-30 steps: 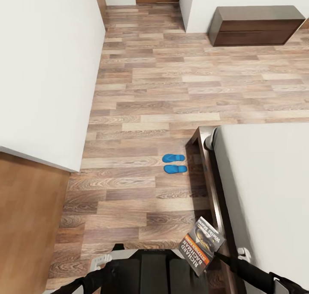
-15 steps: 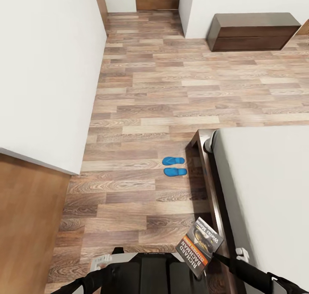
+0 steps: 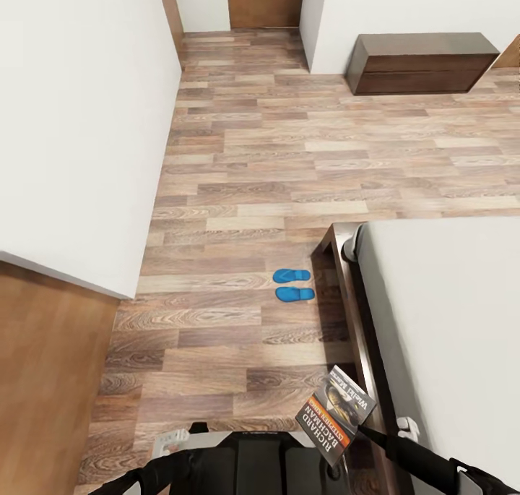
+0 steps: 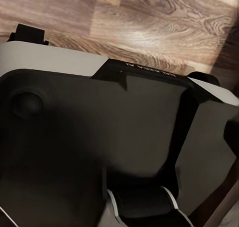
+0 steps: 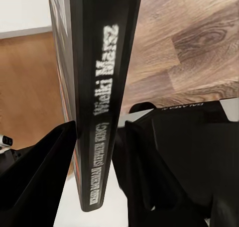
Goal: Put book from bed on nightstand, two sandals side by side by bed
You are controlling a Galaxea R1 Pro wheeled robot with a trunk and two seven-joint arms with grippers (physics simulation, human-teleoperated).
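Right wrist view: my right pincer (image 5: pixel 102 152) is clamped on the book (image 5: pixel 97 87), its dark fingers (image 5: pixel 42 167) pressed against either cover, the lettered spine facing the camera. In the head view I hold the book (image 3: pixel 336 414) above the wood floor (image 3: pixel 238 162), just beside the bed (image 3: pixel 448 321) frame. Ahead of that pincer, the two sandals (image 3: pixel 293 285) lie side by side on the floor next to the bed's corner. Whether my left pincer is parted or closed I cannot tell.
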